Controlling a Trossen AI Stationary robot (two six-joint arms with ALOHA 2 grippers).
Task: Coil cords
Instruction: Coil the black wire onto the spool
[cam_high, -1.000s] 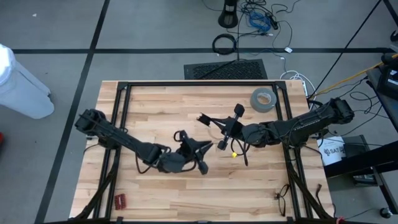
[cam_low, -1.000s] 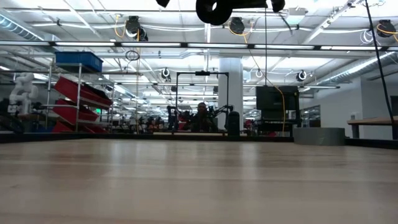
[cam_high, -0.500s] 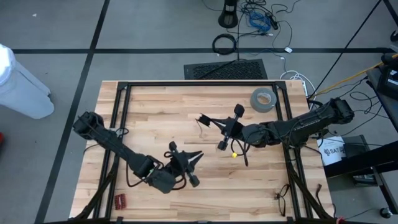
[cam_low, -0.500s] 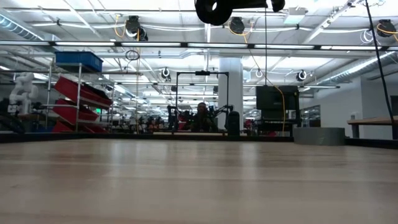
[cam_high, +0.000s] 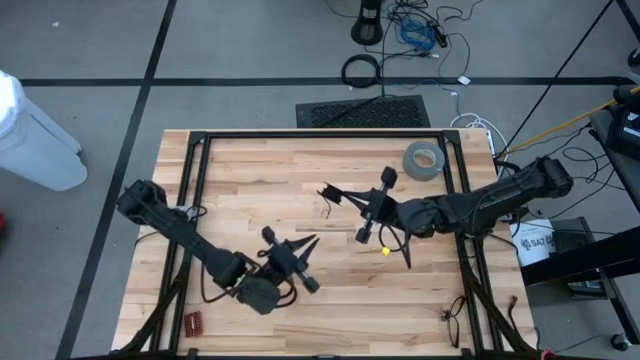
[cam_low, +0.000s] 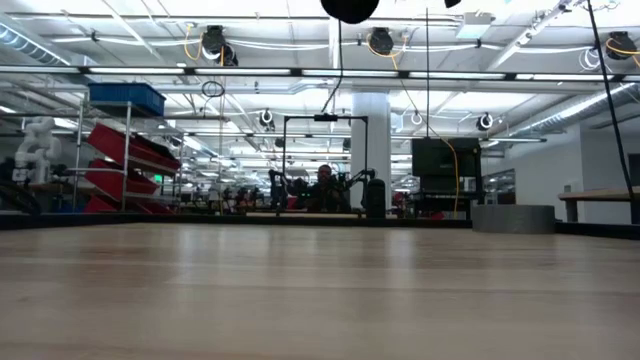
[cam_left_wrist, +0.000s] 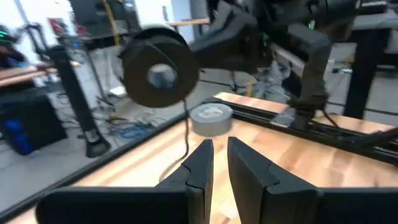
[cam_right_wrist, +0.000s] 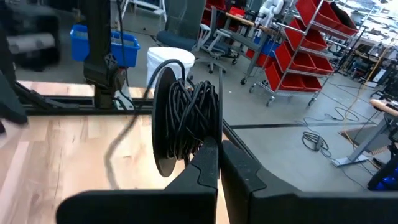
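A black spool (cam_right_wrist: 186, 115) wound with the thin black cord (cam_right_wrist: 200, 106) hangs above the table's middle (cam_high: 327, 190). My right gripper (cam_high: 338, 194) is shut on it and reaches in from the right. The spool's round flange (cam_left_wrist: 160, 73) faces my left gripper (cam_left_wrist: 221, 163). That gripper stands toward the near left (cam_high: 313, 242) and points level at the spool, with a narrow gap between its fingers. One loose strand of cord (cam_left_wrist: 186, 127) drops from the spool past the left finger. The low view shows the spool (cam_low: 350, 8) at the top edge, with the strand (cam_low: 335, 70) below it. My right gripper comes at the spool level from the table's right, its fingertips (cam_right_wrist: 211, 152) meeting under the wound cord beside the flange (cam_right_wrist: 163, 118). The winding hides which part they pinch. The spool is lifted clear, its flange standing on edge. My left gripper may touch the strand; I cannot tell.
A grey tape roll (cam_high: 422, 160) lies at the far right. A black frame (cam_high: 320, 134) rims the table. A small red object (cam_high: 192, 322) sits at the near left. A black strand with a yellow-green spot (cam_high: 385, 251) shows under my right wrist. Bare wood lies between the grippers.
My left gripper has drawn back toward the table's near left corner, away from the spool, and has rolled about its own line. Its fingers still point at the spool. In the low view a thin strand now shows hanging under the spool.
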